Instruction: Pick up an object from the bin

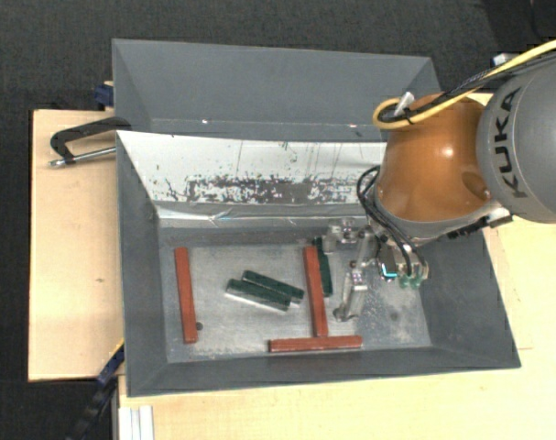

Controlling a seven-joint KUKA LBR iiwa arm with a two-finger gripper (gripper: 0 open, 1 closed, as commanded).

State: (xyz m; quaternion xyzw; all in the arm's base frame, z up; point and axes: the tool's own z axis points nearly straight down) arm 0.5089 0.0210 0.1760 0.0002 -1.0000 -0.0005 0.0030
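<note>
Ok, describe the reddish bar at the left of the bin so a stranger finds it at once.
Take the grey metal bin and look at the left side of its floor. A long reddish-brown bar lies there along the left wall, running front to back. Two similar bars meet in a T near the gripper; this one lies alone, left of the dark green pair.

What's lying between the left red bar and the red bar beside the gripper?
Camera view: two dark green bars, side by side and slanted, between the left red bar and the middle red bar.
</note>
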